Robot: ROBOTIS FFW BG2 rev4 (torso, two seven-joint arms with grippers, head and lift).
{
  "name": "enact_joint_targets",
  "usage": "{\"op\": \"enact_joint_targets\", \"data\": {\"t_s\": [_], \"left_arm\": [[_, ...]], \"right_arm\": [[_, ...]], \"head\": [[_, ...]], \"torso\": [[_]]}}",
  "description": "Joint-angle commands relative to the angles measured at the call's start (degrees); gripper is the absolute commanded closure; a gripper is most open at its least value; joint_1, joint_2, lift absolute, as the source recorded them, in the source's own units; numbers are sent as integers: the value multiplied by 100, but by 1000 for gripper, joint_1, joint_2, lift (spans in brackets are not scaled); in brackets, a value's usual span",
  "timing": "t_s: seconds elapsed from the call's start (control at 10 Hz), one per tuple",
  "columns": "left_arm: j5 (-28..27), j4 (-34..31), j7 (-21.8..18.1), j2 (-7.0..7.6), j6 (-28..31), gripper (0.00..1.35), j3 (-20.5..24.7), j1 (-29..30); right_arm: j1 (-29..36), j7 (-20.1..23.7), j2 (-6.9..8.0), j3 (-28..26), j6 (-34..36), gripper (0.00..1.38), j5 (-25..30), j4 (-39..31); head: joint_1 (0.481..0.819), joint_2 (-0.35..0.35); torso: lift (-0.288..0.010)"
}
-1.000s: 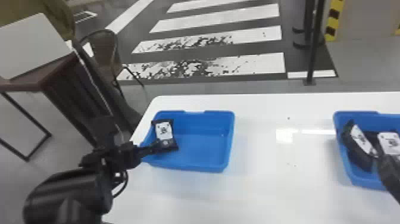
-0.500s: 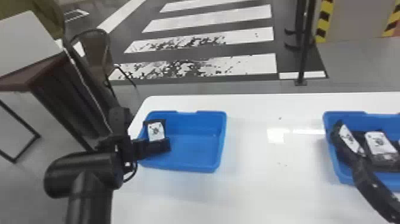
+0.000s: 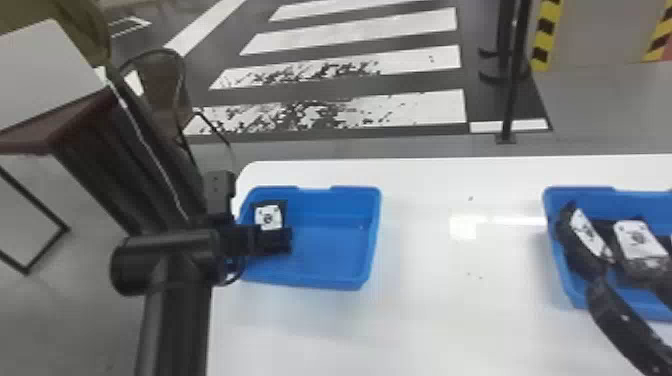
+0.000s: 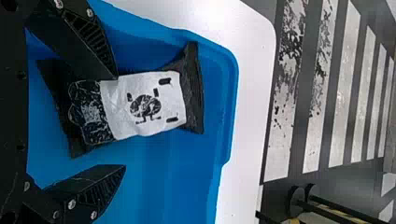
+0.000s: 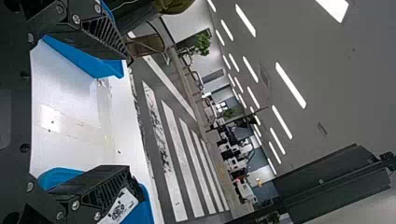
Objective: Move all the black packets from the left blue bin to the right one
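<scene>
In the head view my left gripper is over the left part of the left blue bin, at the near end of a black packet with a white label. In the left wrist view the left gripper is open; one finger overlaps the edge of the packet, the other is apart from it over bare bin floor. My right gripper is at the near side of the right blue bin, which holds several black packets. The right gripper stands open in the right wrist view.
Both bins stand on a white table, with bare tabletop between them. Beyond its left edge are a brown desk and a chair. A dark pole rises behind the table.
The left arm has shifted right and farther over the left bin, bringing its gripper to the packet. The head view has turned slightly right. The right arm has hardly moved.
</scene>
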Motion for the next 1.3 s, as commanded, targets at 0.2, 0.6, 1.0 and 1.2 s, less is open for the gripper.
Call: {"op": "enact_joint_targets", "data": {"t_s": [0.2,0.6,1.0,1.2], "left_arm": [[23,602,-79,77,-219,1026,-40,-265],[-69,391,-343,130,-865,1145,-200,-125],[811,-2112,-378,42,-1104,1145,-645,1240],[502,-2534,-273,-46,-542,993,-645,1394]], "right_arm": [[-6,18,-9,-9,57,202,-108,67],[-6,18,-35,2,99,202,-177,81],[-161,106,-26,37,268,202,-211,-3],[-231,141,-26,94,310,202,-257,67]], "head": [[695,295],[695,294],[695,243],[695,198]], "torso": [[-140],[-140],[-140],[-140]]}}
